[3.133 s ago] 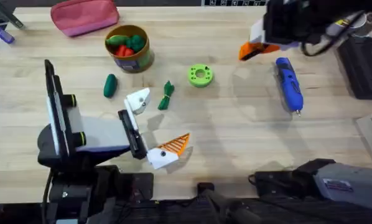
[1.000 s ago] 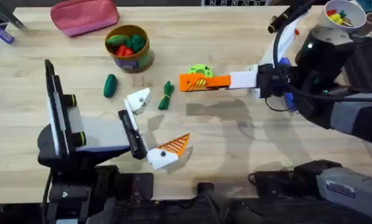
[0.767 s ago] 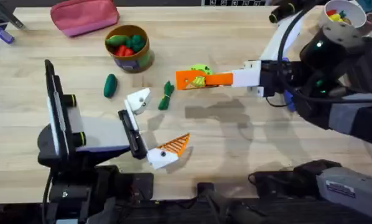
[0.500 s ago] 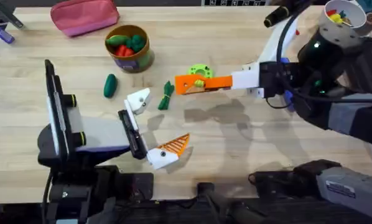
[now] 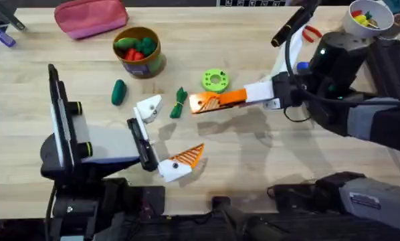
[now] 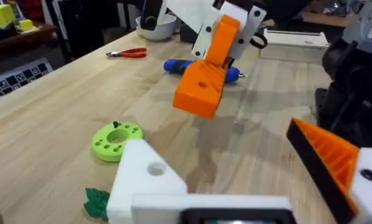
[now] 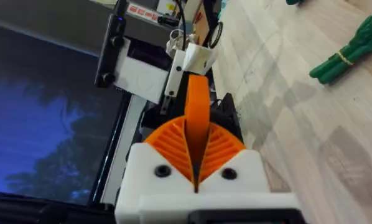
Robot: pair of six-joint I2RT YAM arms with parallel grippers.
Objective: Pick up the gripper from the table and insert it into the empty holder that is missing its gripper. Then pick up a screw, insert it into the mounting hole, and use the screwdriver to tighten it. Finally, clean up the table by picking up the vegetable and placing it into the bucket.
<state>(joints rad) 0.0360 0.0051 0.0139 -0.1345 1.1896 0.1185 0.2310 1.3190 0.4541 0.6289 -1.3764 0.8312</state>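
**Finger piece aiming at the bare holder**

The right gripper is clenching the orange gripper finger between its pads, its nose pointing at the white holder close by. The left gripper is sitting spread wide over the tabletop (one jaw bare), presumably leaving room for insertion.

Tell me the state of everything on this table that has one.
Right tool: shut on the orange finger.
Left tool: open.
Holder: empty, no finger fitted.
Screwdriver: lying flat, unheld.
Bucket: upright, toy vegetables inside.
Green vegetable: lying loose, outside the bucket.
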